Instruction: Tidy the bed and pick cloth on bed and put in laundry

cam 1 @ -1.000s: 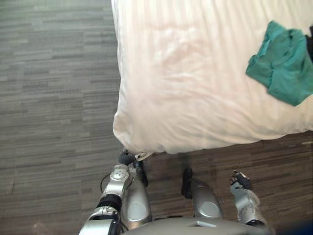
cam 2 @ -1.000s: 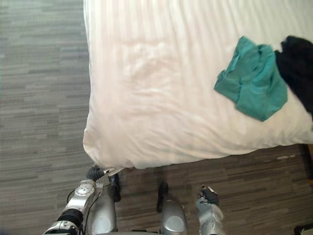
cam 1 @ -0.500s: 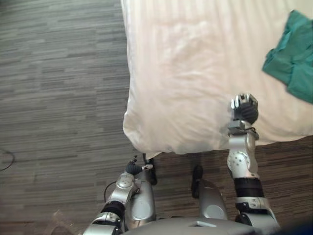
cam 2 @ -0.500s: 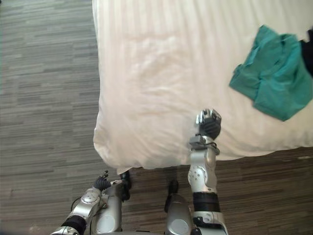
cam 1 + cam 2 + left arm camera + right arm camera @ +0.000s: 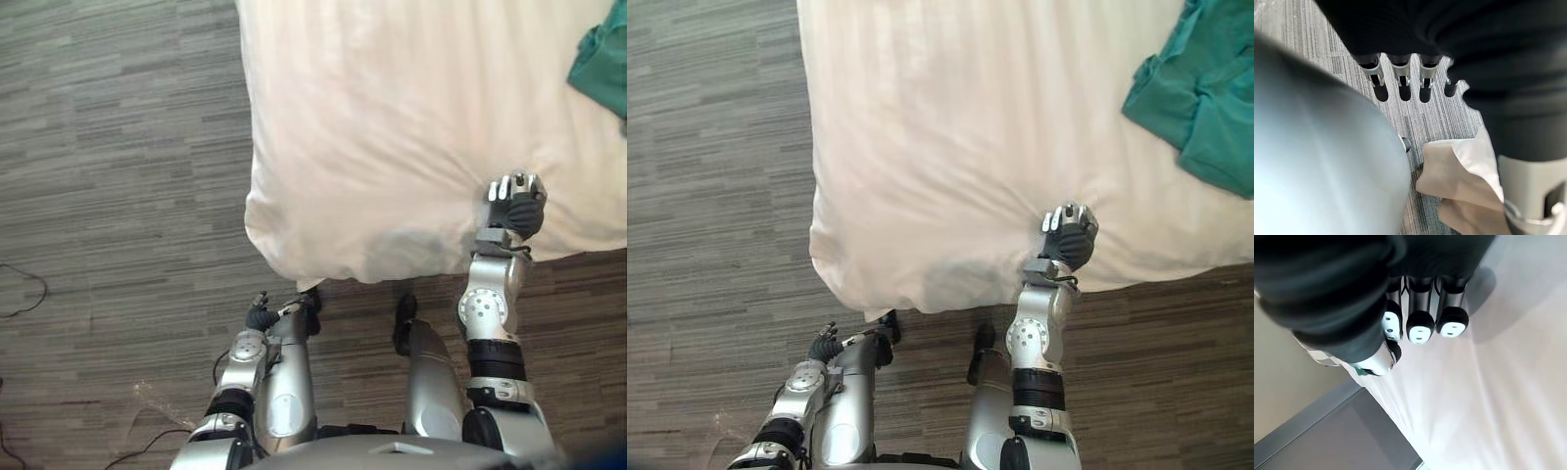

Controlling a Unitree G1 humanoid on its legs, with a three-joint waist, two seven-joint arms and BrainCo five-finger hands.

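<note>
Bedding: one bed under a white striped duvet [image 5: 392, 117], standing on grey plank flooring [image 5: 118, 196]. One crumpled teal cloth [image 5: 1200, 98] lies on the duvet beyond and to the right of the right hand [image 5: 514, 204], well apart from it. That hand is over the duvet's near edge, fingers curled, nothing visibly held. The left hand [image 5: 261, 315] hangs low near the floor, fingers relaxed and empty.

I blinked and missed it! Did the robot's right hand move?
Yes. The right hand was over the floor, below the near edge of the white cover; now it sits on the cover, past that edge.
</note>
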